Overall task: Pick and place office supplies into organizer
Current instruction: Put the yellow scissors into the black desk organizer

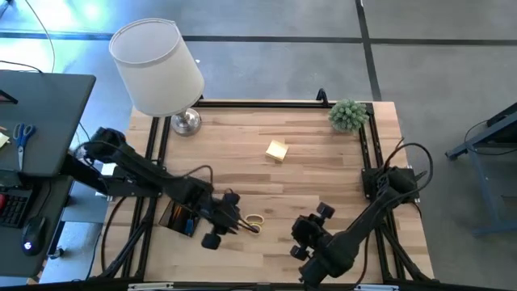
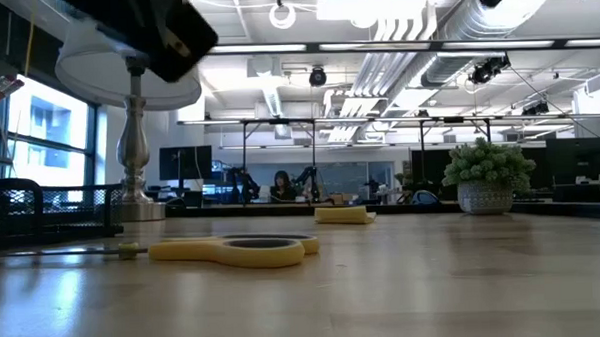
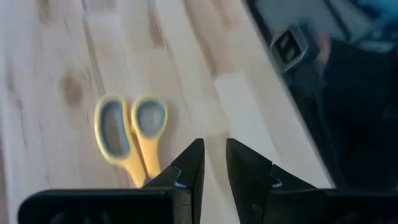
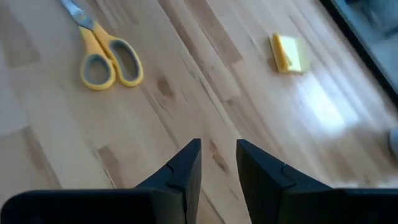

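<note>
The yellow-handled scissors (image 1: 254, 221) lie flat on the wooden table, handles toward the right; they also show in the left wrist view (image 3: 127, 134), the right wrist view (image 4: 109, 59) and the low view (image 2: 233, 251). My left gripper (image 3: 214, 165) hovers just beside their blade end (image 1: 234, 217), its fingers a narrow gap apart with nothing between them. My right gripper (image 4: 219, 162) hangs over bare table to the scissors' right (image 1: 305, 229), open and empty. A yellow sticky-note pad (image 1: 276, 150) lies mid-table. The black organizer (image 1: 179, 218) sits under my left arm near the left edge.
A white-shaded lamp (image 1: 157, 69) with a chrome base stands at the far left corner, and a small green plant (image 1: 347, 115) at the far right. A black frame rail (image 1: 367, 153) runs along the table's edges. Bare wood lies between the pad and the scissors.
</note>
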